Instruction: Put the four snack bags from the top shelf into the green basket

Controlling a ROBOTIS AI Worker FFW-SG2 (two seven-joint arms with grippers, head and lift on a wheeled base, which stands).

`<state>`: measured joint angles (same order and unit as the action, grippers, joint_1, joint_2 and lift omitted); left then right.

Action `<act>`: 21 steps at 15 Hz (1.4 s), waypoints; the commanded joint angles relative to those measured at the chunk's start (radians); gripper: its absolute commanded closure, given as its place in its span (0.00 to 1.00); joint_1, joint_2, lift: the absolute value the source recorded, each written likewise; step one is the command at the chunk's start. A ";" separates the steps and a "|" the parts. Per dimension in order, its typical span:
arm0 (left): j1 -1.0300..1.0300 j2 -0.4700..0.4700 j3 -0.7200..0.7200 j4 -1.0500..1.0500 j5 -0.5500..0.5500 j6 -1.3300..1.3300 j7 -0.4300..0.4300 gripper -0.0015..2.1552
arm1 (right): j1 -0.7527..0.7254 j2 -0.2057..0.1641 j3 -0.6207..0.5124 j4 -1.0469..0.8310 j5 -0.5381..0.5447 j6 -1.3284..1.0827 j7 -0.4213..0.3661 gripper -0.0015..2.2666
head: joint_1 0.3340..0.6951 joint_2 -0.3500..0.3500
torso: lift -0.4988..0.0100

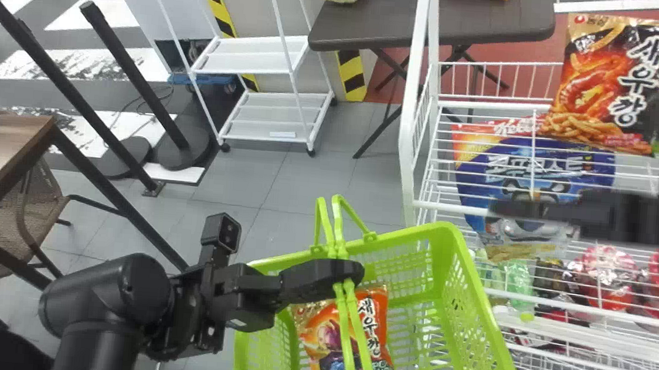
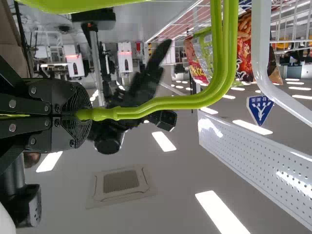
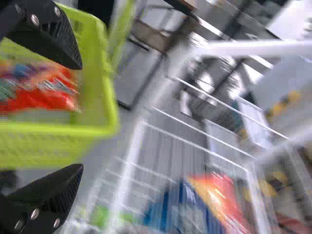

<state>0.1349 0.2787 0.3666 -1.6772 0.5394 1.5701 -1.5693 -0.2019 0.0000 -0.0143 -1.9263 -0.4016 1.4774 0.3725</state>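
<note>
Left gripper (image 1: 352, 272) had the handles (image 2: 165, 102) pinched tight, guessing that kept the green basket (image 1: 493, 345) steady. Orange bag (image 1: 323, 340) lay inside. Right gripper (image 3: 80, 114) gaped wide, empty, probably to grab the rack's (image 1: 411, 97) blue bag (image 1: 489, 174) or shrimp bag (image 1: 597, 71).

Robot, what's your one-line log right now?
left gripper: shut on handles; right gripper: open, empty; green basket: snack bag inside; blue bag: on rack

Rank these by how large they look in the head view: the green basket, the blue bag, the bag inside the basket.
1. Green basket
2. Blue bag
3. Bag inside the basket, partly hidden
</note>
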 commanded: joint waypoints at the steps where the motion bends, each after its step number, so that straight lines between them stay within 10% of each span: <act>1: 0.002 0.002 0.003 0.002 0.001 0.001 -0.011 1.00 | -0.062 0.001 -0.066 0.089 0.095 -0.193 -0.015 0.01 | 1.00 0.84 | 0.98; 12: 0.005 0.008 0.020 0.033 0.002 0.001 -0.011 1.00 | -0.310 0.001 0.008 0.744 0.392 -0.861 -0.126 0.08 | 1.00 0.55 | 0.98; 14: 0.006 0.008 0.023 0.042 0.002 0.001 -0.011 1.00 | -0.343 0.001 0.010 0.817 0.389 -0.911 -0.090 0.29 | 1.00 0.55 | 0.98; 17: 0.008 0.008 0.026 0.048 0.002 0.001 -0.011 1.00 | -0.329 0.001 0.004 0.808 0.371 -0.907 -0.046 0.99 | 1.00 0.58 | 0.98; 21: 0.009 0.010 0.032 0.053 0.004 0.001 -0.011 1.00 | -0.246 0.001 -0.001 0.661 0.330 -0.868 -0.030 0.99 | 1.00 0.59 | 0.98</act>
<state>0.1431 0.2884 0.3957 -1.6266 0.5422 1.5701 -1.5693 -0.4846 0.0000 -0.0138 -1.1978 -0.0573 0.5815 0.3380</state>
